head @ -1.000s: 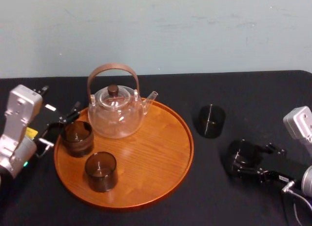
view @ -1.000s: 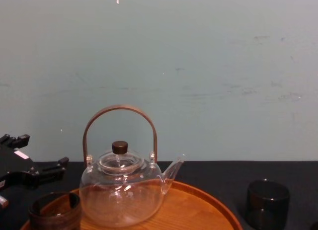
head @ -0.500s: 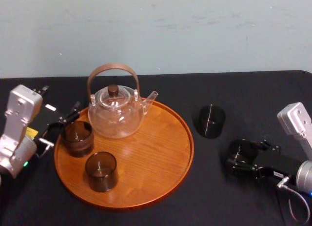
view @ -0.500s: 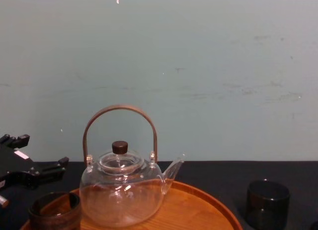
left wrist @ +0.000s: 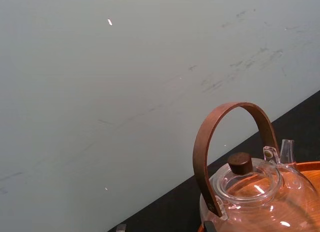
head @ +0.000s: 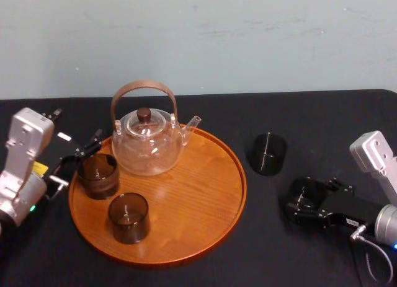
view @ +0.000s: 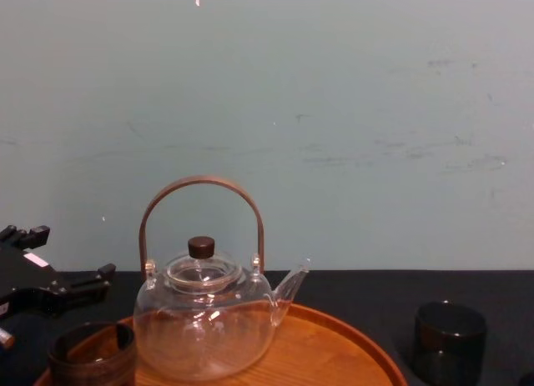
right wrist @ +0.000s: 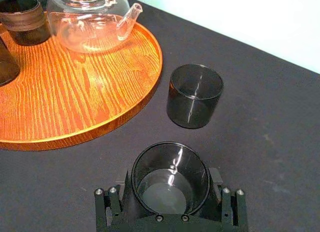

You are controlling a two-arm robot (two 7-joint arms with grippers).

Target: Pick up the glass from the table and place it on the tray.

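Observation:
The round orange-brown wooden tray (head: 205, 194) (right wrist: 75, 101) lies mid-table. It carries a glass teapot (head: 147, 143) (view: 204, 323) and two brown cups (head: 98, 174) (head: 129, 217). My right gripper (head: 304, 201) (right wrist: 167, 192) is open around a dark smoky glass (head: 308, 194) (right wrist: 170, 174), low over the black table right of the tray. A second dark glass (head: 268, 154) (right wrist: 195, 95) (view: 450, 340) stands on the table between that gripper and the tray's rim. My left gripper (head: 73, 160) (view: 58, 278) rests open at the tray's left edge, beside the rear brown cup.
The teapot's tall wooden handle (left wrist: 230, 127) rises over the back left of the tray. The tray's right half and front are bare wood. Black tablecloth (head: 267, 250) stretches between the tray and my right gripper. A pale wall closes the back.
My right arm has shifted slightly left toward the tray, its open fingers around the dark glass. The left arm and everything on the tray stayed put.

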